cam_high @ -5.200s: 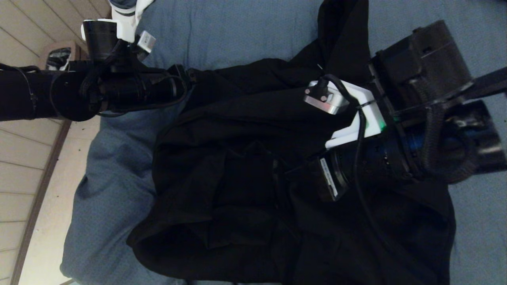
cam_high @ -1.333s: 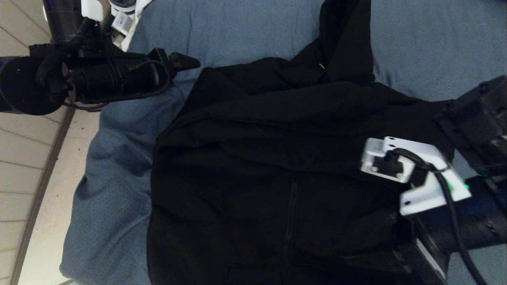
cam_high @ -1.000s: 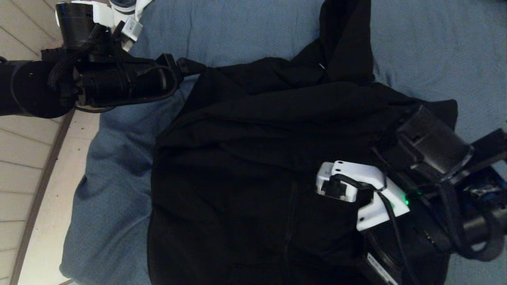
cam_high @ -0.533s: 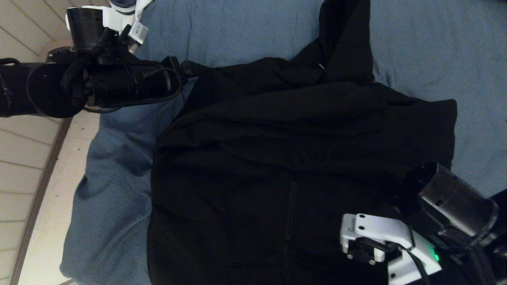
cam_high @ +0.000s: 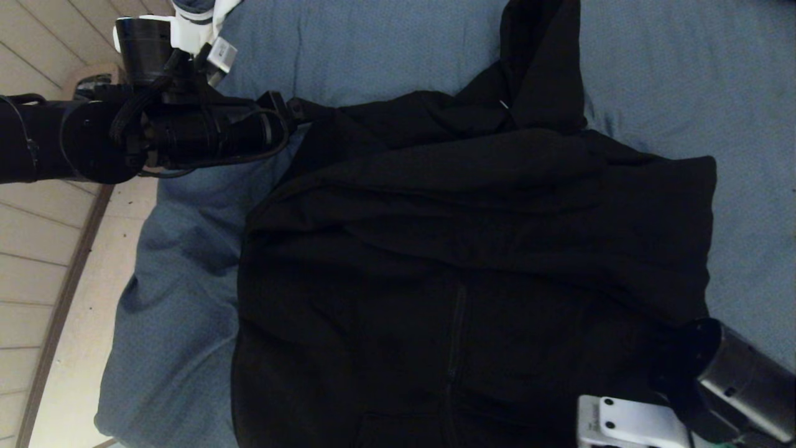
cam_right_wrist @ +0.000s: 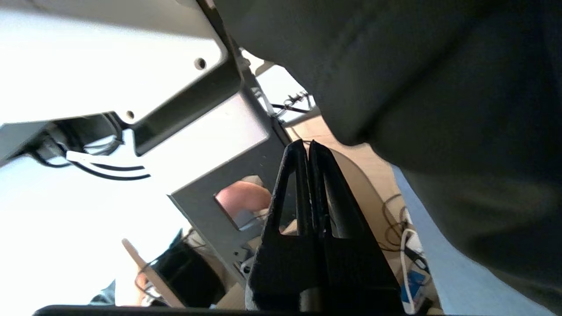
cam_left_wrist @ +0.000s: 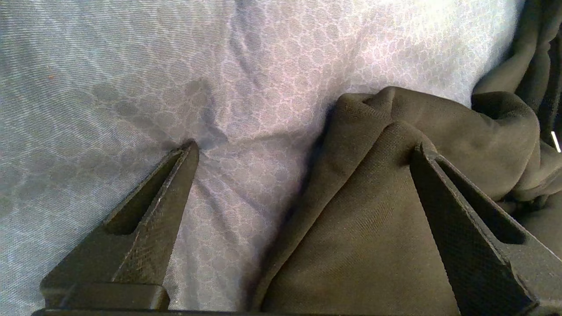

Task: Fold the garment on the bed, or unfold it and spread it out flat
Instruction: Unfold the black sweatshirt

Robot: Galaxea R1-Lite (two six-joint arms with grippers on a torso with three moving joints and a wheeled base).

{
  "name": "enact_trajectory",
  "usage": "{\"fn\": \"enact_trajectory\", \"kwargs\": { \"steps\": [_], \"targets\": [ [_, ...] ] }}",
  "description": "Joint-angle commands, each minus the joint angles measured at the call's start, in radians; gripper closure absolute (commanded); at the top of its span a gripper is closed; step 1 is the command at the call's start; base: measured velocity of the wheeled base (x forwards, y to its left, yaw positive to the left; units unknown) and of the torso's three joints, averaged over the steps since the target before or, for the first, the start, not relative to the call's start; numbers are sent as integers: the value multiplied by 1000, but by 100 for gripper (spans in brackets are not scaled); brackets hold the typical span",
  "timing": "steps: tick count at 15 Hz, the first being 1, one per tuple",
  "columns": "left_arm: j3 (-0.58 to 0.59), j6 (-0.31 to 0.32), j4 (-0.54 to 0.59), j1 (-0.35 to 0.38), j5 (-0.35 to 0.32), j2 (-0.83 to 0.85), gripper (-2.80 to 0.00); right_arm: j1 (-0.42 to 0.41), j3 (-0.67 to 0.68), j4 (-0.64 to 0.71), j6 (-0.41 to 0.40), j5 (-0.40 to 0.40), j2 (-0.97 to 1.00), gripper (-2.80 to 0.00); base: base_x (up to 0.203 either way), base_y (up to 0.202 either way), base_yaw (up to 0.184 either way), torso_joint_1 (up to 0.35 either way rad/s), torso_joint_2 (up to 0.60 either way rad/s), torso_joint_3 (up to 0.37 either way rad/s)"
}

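Garment (cam_high: 472,249) lies zipper-up on bed (cam_high: 373,50). Left gripper (cam_left_wrist: 303,149) has its jaws wide, straddling a bunched corner. Risk: closing here pinches sheet along with cloth (one finger presses bare sheet). Right gripper (cam_right_wrist: 308,149) pressed closed, empty.

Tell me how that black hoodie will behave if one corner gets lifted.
The hoodie lies in soft folds and bunches on the bed, so it likely drapes limply and trails. Its matte knit probably grips well. The open left end effector straddles a thick fold; layers may lift together.
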Motion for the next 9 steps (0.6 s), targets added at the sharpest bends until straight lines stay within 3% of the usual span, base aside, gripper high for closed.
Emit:
{"fn": "enact_trajectory", "kwargs": {
  "steps": [1, 6, 9],
  "targets": [
    [-5, -3, 5, 1, 0, 10, -280, -11, -32, -15, 1, -29, -13, 0, 0, 0, 0, 0, 0, 0],
    [-5, -8, 5, 3, 0, 7, -280, -64, -107, -237, 59, -114, 147, 0, 0, 0, 0, 0, 0, 0],
    [-6, -8, 4, 3, 0, 8, -280, -77, -124, -257, 54, -121, 164, 0, 0, 0, 0, 0, 0, 0]
  ]
}}
